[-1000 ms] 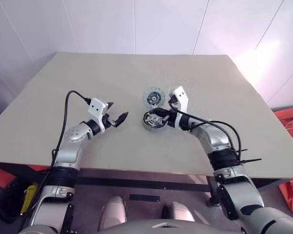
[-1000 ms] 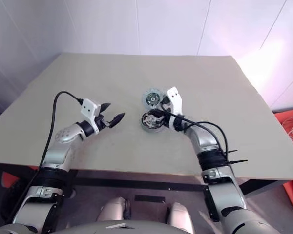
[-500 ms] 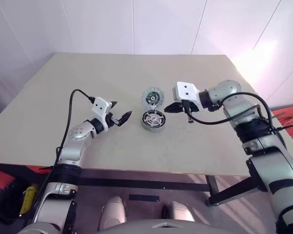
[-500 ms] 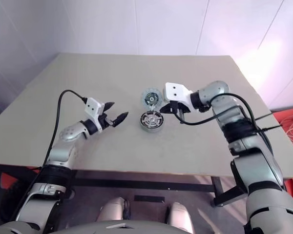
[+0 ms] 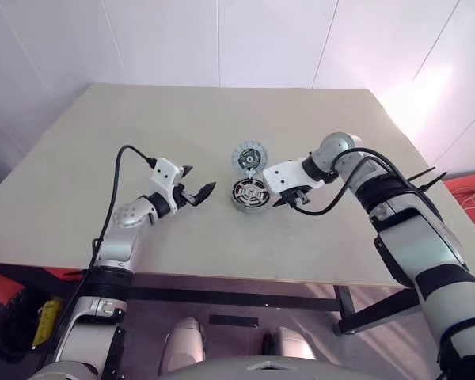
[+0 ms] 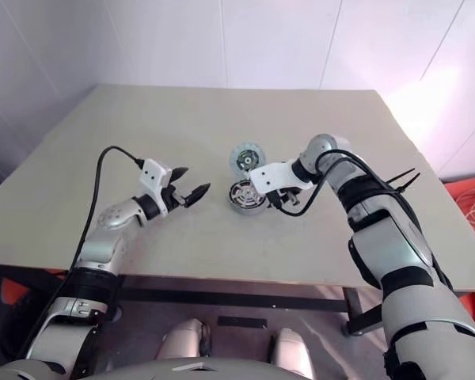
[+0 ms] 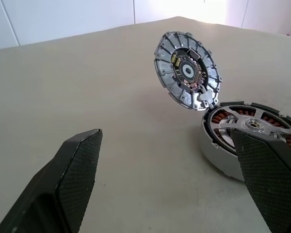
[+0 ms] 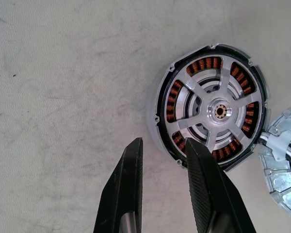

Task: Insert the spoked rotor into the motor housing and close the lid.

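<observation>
The motor housing (image 5: 249,195) sits mid-table, copper windings showing under the spoked rotor (image 8: 218,111), which lies flat inside it. The lid (image 5: 248,157) stands tilted at the housing's far edge, its pale segmented face (image 7: 186,70) turned toward me, joined to the rim by a small white piece. My right gripper (image 5: 289,199) points down at the table just right of the housing; its fingers (image 8: 128,194) are slightly apart with nothing between them. My left gripper (image 5: 198,192) hovers left of the housing, open and empty, aimed at it.
The tan table (image 5: 222,119) has a white wall behind it and its front edge close to me. Black cables (image 5: 123,158) loop off both wrists. Orange gear (image 5: 471,194) lies on the floor at the right.
My right gripper came off the housing, its elbow swung up and out, and it now points down beside the housing with fingers parted. The left arm has stayed put.
</observation>
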Tool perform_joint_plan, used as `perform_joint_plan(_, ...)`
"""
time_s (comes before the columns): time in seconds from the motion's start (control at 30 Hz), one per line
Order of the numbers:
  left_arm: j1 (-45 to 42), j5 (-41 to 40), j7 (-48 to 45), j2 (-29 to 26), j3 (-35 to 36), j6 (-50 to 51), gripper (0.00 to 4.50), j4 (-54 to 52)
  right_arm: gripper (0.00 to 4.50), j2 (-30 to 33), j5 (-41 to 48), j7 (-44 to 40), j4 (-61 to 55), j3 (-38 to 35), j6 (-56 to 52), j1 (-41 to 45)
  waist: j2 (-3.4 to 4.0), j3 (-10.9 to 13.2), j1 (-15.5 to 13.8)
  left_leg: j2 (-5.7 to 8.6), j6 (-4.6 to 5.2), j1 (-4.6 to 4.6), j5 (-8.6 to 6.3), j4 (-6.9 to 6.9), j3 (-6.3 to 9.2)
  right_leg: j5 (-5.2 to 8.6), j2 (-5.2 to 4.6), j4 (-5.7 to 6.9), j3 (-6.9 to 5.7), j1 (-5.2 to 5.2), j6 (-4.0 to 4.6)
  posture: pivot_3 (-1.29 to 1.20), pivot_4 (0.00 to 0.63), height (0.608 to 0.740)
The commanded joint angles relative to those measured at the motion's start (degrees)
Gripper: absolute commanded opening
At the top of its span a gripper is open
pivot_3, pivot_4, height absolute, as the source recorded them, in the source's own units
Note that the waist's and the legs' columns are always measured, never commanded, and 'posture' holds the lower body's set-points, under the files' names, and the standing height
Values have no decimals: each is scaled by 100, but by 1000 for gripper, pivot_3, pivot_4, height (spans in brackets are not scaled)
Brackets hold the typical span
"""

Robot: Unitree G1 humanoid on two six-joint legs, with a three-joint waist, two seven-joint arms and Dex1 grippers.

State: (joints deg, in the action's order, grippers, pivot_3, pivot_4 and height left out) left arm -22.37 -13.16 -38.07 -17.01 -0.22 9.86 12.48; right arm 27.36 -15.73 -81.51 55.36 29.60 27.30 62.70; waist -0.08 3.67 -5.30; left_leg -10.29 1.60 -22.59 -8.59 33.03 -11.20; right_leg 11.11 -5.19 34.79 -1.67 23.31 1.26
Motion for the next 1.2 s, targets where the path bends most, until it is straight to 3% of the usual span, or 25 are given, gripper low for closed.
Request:
perform_joint_plan(0.03, -102, -94, -60, -29, 24, 49, 4500, -222, 1552, -62, -145, 127, 145, -27, 185, 268, 0, 0, 1, 0, 0, 0, 0, 0, 0, 0, 0, 0, 0, 0, 0, 0, 0, 740)
perform_joint_plan(0.5, -117, -42, -52, 24, -8, 10, 4500, -208, 1552, -308, -751, 618, 957, 32, 414, 453, 2, 1, 6, -2, 0, -2, -1, 4, 0, 0, 1, 0, 0, 0, 1, 0, 0, 740)
perform_joint_plan(1.2, -115, 0, 50, 85, 16, -117, 4500, -110, 1552, -368, -1200, 547, 797, 322, 1057, 455, 2, 1, 12, -3, 2, -1, -2, 5, 0, -1, 2, 1, 0, -1, 1, 0, 0, 740)
